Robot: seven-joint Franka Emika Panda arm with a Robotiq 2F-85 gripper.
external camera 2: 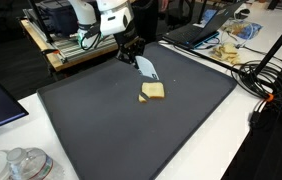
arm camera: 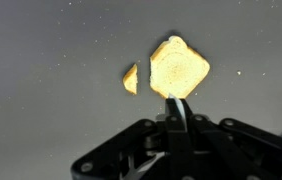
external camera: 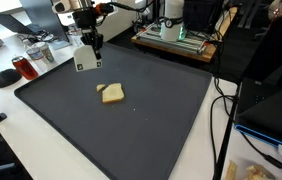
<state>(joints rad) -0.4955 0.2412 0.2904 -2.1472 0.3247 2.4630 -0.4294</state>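
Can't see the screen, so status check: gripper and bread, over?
Gripper shut on white card, over the mat. Bread flat on mat, small piece beside it. Nothing in the way.

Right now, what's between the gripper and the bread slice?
Only the white flat tool clamped in the gripper, hanging toward the bread slice. Past its tip there is the bread itself. This shows in both exterior views.

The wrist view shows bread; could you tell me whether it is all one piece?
No, a small fragment lies apart from the bread.
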